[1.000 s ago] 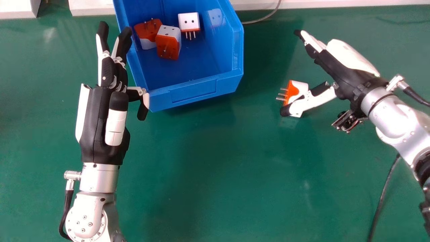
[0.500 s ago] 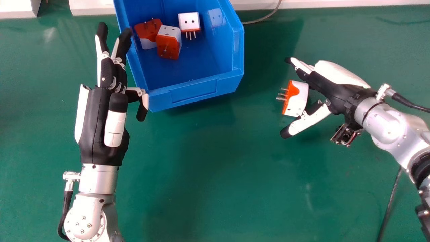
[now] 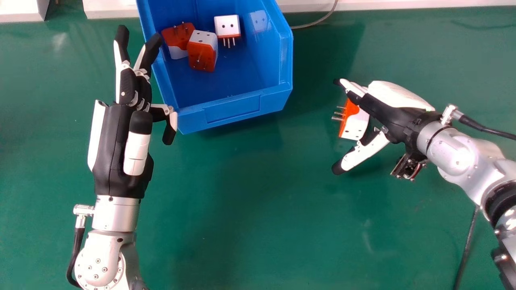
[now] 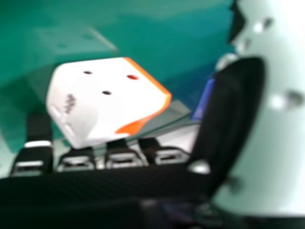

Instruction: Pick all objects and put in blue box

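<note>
Plugs [image 3: 202, 56]: three done, in blue box [image 3: 231, 114], eleven o'clock. One left: white-orange plug [image 3: 356, 124] on table [image 3: 258, 201], three o'clock, between thumb and fingers of open right robot hand [image 3: 391, 117]. I see left robot hand [image 3: 115, 153] open, nine o'clock.

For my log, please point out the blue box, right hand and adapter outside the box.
Blue box [image 3: 234, 109]: head view, front wall.
Right hand [image 3: 389, 116]: head view, black palm.
Adapter [image 4: 97, 107]: right hand view, white face.

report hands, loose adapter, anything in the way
Right hand open at loose adapter, no grip seen. Left hand open by blue box. Box's side wall in the way.
</note>
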You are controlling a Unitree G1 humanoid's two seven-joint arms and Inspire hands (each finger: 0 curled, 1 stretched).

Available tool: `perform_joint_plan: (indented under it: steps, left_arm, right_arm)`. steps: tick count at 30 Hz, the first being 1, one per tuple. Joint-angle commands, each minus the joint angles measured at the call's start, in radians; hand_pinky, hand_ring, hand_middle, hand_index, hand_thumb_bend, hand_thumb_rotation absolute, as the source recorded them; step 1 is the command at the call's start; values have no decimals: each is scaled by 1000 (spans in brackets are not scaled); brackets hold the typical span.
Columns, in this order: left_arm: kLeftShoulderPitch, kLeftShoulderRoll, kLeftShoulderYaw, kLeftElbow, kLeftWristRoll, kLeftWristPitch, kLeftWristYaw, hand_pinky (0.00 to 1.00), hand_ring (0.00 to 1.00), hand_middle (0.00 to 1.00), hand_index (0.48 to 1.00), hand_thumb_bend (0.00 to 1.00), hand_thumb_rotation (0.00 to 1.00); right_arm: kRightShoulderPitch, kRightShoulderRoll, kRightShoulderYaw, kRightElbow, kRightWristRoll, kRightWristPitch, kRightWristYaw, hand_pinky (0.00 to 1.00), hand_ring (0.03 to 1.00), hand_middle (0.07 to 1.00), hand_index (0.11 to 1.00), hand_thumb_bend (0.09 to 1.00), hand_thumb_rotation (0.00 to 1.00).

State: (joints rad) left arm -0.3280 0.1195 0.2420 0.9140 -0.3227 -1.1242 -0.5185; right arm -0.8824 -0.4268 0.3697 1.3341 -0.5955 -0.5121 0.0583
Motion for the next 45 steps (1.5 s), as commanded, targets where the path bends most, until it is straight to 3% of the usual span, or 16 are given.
perform_joint_plan:
  steps: [1, 20, 29, 45]
  left_arm:
    - [-4, 3, 0, -13, 4, -16, 2, 0, 985, 952, 824, 1000, 928]
    - [-16, 2, 0, -11, -8, -10, -12, 0, 988, 939, 790, 1000, 921]
    - [-19, 4, 5, -5, -18, -9, -23, 0, 988, 933, 777, 1000, 918]
    - [-17, 5, 5, -11, -14, -10, -22, 0, 990, 932, 772, 1000, 918]
  right_arm:
    - [-40, -12, 4, -1, -1, 2, -5, 817, 980, 1000, 1000, 1000, 322]
    - [-97, -4, 21, 16, -22, 31, 35, 839, 986, 1000, 1000, 1000, 315]
    - [-134, -1, 45, 17, -56, 74, -52, 840, 971, 1000, 1000, 1000, 309]
    - [-174, 6, 65, 24, -83, 74, -49, 831, 955, 1000, 990, 1000, 303]
